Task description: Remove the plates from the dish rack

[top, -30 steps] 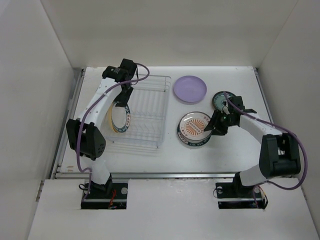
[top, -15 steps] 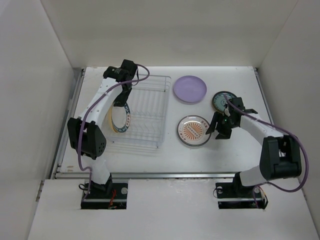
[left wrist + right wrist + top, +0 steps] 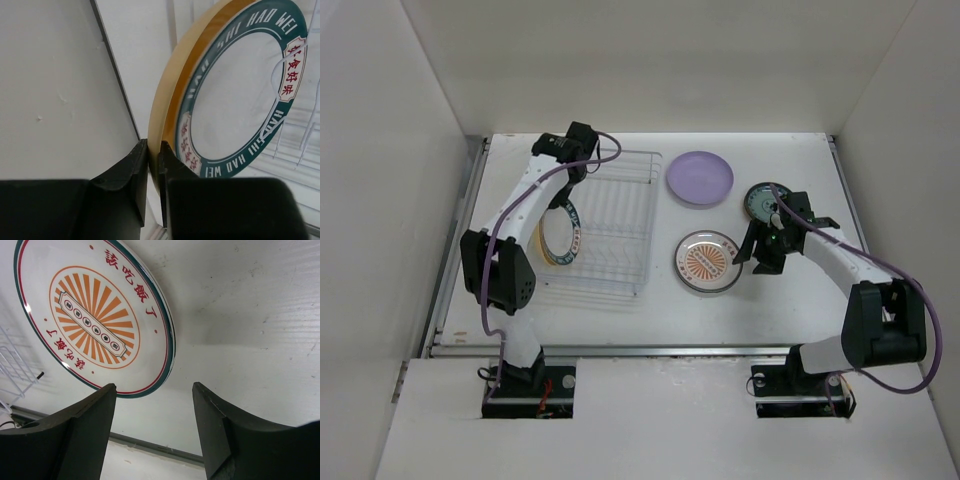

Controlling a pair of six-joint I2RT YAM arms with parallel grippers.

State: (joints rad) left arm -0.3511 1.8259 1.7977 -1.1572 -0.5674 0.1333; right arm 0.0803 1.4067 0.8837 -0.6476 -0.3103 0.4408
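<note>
Left gripper [image 3: 152, 145] pinches the yellow plate [image 3: 172, 85], which stands upright beside one teal-lettered plate [image 3: 235, 95] in the single dish rack [image 3: 610, 225] at nine o'clock. Four plates lie flat: lilac [image 3: 699, 178], sunburst [image 3: 707, 262] atop a teal-lettered one, dark green [image 3: 755, 200]. Right gripper [image 3: 154, 387], spread wide, hovers at the sunburst's three o'clock, elbow bent.

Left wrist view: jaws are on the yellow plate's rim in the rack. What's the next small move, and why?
Probably raise the left gripper straight up. Its jaws look closed on the rim of the yellow plate, which stands upright in the dish rack beside the teal-lettered plate, so a lift should clear the wires without dragging its neighbour.
</note>
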